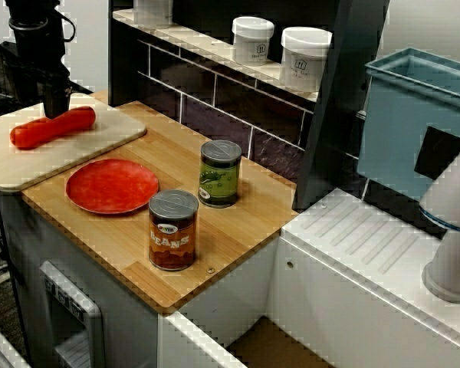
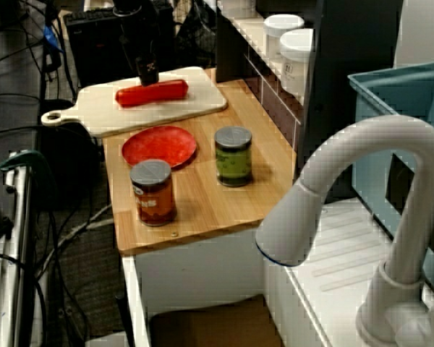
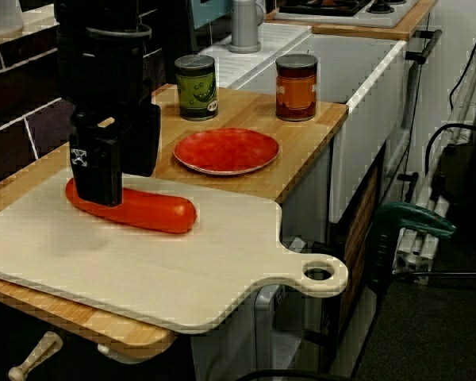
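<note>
The wooden counter (image 1: 238,230) filled most of the view across the counter, with a blue bin (image 1: 399,130) standing past its far end beside a white faucet (image 2: 362,166). At the other end lay a pale cutting board (image 3: 182,270), its handle with a round hole overhanging the counter's edge in the view from the board's end.

The black gripper (image 3: 97,194) stood upright over the board, its tip down at the middle of the long red-orange vegetable (image 3: 147,210). That vegetable lay flat on the board, near the middle, with 1 end pointing toward the handle side. The gripper's body hid the part it covered, so I could not tell how far apart the fingers stood or whether they had a hold on the vegetable. In the view past the faucet the tip met the vegetable from above.

A red plate (image 1: 112,185) sat on the bare counter just beside the board. Near it stood 2 upright cans, apart from each other: 1 with an orange beans label (image 1: 172,230) near the front edge, 1 with a green label (image 1: 220,173) closer to the wall. On the shelf above were 2 white jars (image 1: 252,39) (image 1: 305,58).
</note>
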Controlling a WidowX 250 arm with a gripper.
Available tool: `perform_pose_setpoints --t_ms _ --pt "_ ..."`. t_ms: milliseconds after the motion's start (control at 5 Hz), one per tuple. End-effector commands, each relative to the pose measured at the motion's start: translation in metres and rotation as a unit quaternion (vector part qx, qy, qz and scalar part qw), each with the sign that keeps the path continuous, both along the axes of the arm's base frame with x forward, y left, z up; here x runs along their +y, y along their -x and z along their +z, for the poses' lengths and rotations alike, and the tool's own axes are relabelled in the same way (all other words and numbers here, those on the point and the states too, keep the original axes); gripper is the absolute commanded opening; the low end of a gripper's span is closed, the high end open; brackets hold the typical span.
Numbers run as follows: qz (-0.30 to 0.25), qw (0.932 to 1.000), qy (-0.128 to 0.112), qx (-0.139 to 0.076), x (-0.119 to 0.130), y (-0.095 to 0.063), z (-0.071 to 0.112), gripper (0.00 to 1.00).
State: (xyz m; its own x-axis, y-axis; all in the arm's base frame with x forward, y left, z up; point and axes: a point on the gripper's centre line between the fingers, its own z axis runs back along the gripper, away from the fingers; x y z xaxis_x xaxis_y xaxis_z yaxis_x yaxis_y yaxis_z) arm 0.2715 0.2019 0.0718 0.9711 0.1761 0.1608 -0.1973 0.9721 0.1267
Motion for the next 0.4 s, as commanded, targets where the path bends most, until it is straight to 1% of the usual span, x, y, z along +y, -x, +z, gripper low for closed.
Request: perform_pose_setpoints --t_ms 0,200 --pt "-0.005 0.9998 -0.005 -0.019 -0.0026 -0.0021 0.0145 1.0" --pt "-0.007 0.9998 -0.008 -0.018 -0.0058 -0.0017 0.0107 1.0"
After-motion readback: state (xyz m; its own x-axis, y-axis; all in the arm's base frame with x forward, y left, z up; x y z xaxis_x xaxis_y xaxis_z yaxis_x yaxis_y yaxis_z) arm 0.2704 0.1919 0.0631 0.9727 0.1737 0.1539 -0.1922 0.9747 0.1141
